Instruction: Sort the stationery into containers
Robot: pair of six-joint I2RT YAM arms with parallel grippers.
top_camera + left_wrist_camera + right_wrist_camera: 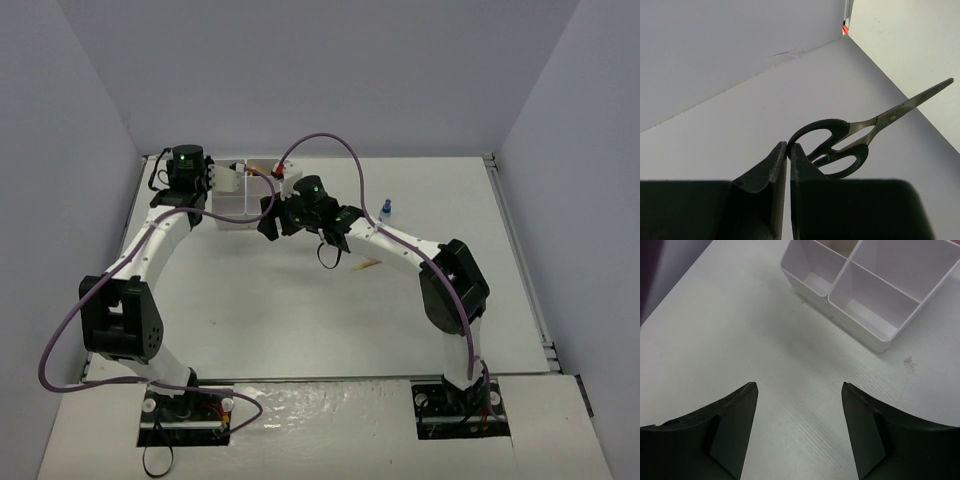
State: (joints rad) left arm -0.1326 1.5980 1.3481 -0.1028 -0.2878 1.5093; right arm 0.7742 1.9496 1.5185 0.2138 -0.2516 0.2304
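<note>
Scissors (875, 122) pinched by the handle in the left gripper (788, 146), right gripper (799, 386) spread wide, containers (860, 330) at its 1 o'clock

Soft, even light from above on my feeds; the white table (300, 320) reads bright, shadows faint. Near the right wrist lens, the fingers (730, 430) look dark, slightly soft.

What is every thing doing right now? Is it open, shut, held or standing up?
Black-handled metal scissors: blades closed, held in the air by one handle loop.
Left gripper: shut on the scissors.
Right gripper: open, holding nothing.
White plastic compartment box: upright, its two near compartments empty.
Small blue-capped bottle: standing, cap on.
</note>
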